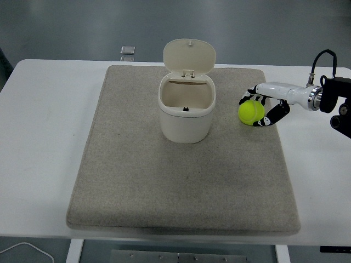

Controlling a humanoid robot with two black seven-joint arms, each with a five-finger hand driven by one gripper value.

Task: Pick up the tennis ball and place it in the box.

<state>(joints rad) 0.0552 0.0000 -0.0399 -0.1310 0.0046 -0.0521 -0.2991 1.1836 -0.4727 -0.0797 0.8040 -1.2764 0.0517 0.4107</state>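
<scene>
One robot hand (262, 107) cups the tennis ball (251, 112), fingers curled around it.

a white table (44, 137) with a beige mat (181, 186) stands on grey-blue floor (247, 27).
</scene>
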